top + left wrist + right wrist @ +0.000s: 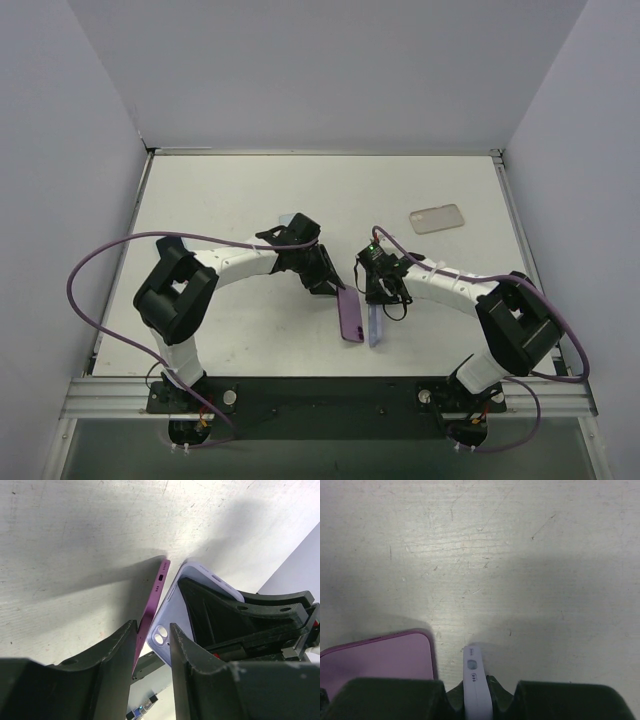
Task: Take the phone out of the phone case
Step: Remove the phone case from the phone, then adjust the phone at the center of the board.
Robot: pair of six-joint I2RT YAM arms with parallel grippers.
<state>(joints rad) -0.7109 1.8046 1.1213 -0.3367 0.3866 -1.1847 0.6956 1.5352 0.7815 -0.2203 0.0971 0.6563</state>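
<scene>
The magenta phone and the lavender phone (pixel 375 327) case stand apart, side by side near the front middle of the table. My right gripper (pixel 378 295) is shut on the case, whose port end (pixel 472 667) shows between the fingers. In the left wrist view the case's back with two camera holes (pixel 172 615) shows. The phone (pixel 155 592) stands on edge and runs up between my left gripper's (pixel 151 625) fingers, against the left finger. The jaws stand wider apart than the phone is thick. The phone's flat face (pixel 380 657) shows in the right wrist view.
A clear, empty phone case (pixel 438 218) lies flat at the back right of the table. Grey walls close in the table on three sides. A metal rail (pixel 330 395) with both arm bases runs along the near edge.
</scene>
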